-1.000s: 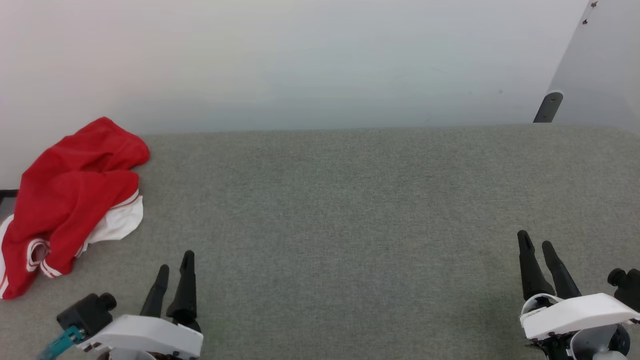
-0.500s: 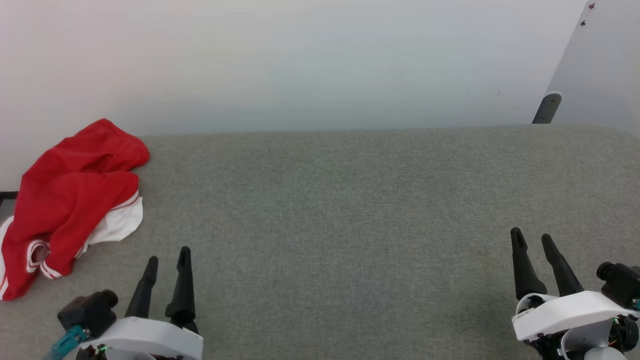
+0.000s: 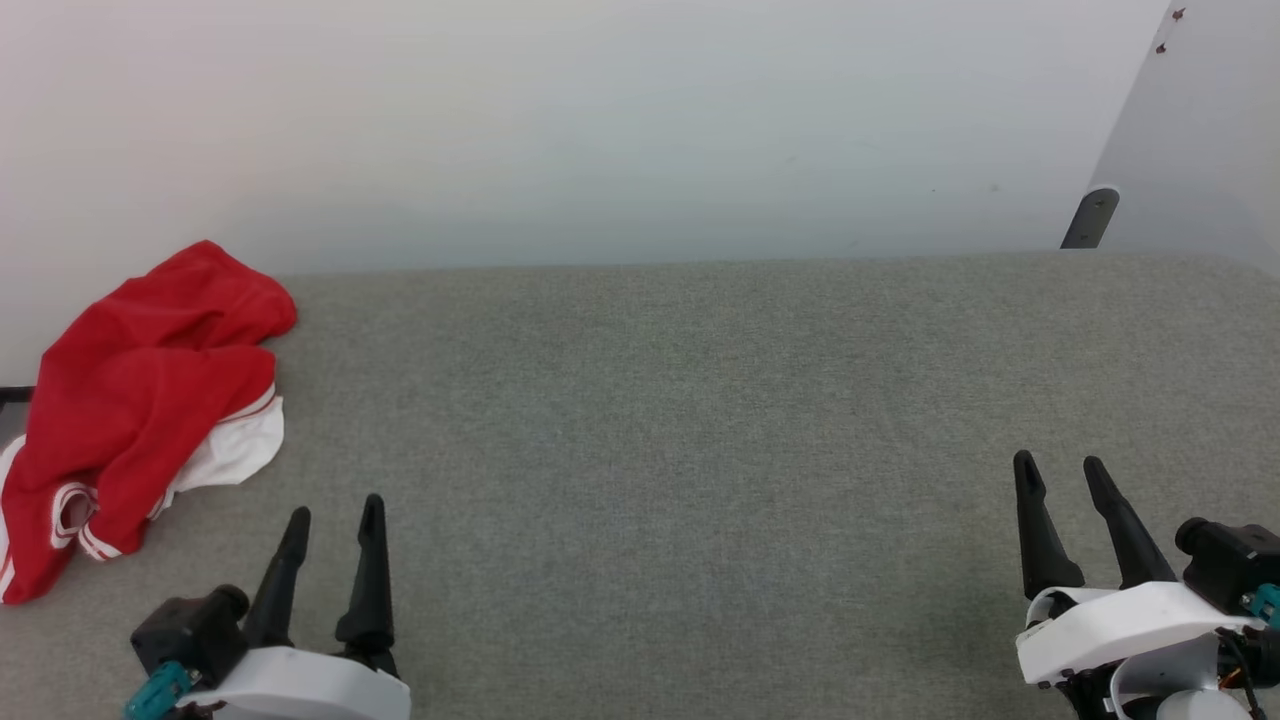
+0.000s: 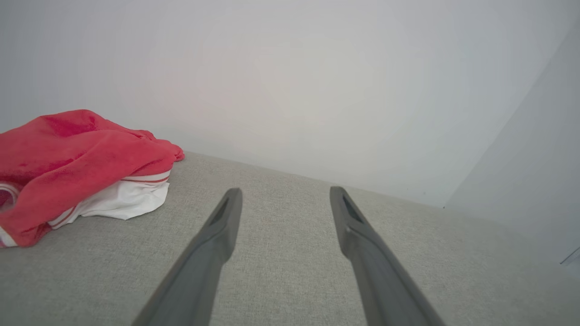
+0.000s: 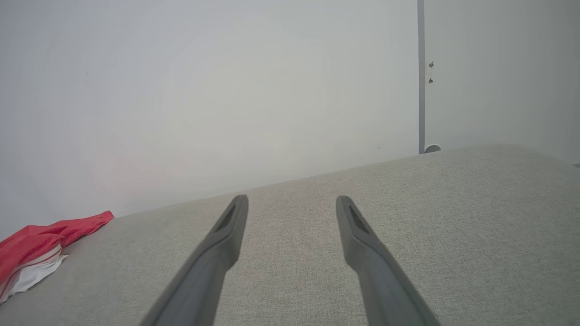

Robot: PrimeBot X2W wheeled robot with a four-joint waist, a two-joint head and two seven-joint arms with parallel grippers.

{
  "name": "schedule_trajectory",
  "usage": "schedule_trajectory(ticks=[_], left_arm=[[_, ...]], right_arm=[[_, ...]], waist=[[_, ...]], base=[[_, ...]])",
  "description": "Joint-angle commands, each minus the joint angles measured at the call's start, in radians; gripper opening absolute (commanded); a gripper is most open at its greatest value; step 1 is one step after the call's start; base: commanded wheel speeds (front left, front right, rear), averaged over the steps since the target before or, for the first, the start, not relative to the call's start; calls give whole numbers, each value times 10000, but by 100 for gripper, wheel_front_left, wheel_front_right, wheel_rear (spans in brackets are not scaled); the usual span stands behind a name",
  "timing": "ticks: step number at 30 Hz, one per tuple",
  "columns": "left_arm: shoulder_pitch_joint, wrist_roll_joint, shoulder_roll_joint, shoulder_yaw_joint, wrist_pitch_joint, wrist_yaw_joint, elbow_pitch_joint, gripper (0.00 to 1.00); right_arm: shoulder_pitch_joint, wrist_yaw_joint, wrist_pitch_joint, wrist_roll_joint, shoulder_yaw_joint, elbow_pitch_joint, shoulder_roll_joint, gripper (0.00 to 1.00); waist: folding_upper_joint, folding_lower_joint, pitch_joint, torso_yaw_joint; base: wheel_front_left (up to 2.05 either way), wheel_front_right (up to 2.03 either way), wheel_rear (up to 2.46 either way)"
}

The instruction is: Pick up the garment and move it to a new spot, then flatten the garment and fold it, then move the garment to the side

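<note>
The garment (image 3: 140,390), red shorts with white striped panels, lies crumpled at the far left of the grey surface (image 3: 660,420), against the wall. In the left wrist view the garment (image 4: 68,163) sits ahead and to the left of the fingers. The right wrist view catches the garment (image 5: 36,249) far off at the left edge. My left gripper (image 3: 335,512) hovers open at the lower left, below and to the right of the garment, apart from it. At the lower right my right gripper (image 3: 1060,472) stands open, with nothing between its fingers.
A pale wall (image 3: 640,130) runs along the back of the grey fabric-covered surface. At the back right a light panel (image 3: 1200,130) with a dark bracket (image 3: 1090,218) meets the surface's corner. Bare grey fabric stretches between the grippers.
The left gripper rose slightly and turned a little, its fingers staying open. The right gripper shifted slightly left and up. The garment has not moved.
</note>
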Motion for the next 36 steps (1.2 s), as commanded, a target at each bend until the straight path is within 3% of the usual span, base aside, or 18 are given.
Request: schedule_trajectory(ticks=[1,36], left_arm=[[36,264,21,34,-82,-69,-118,100],[224,2994,19,42,-738,-325,-149,100]], right_arm=[[-150,8,-87,-251,4,-107,-7,100],[-180,9,-597,-2958,76,-233,34,100]], waist=[[0,-1,3,-3],[0,-1,-123,-77]], base=[[0,0,0],[0,0,0]])
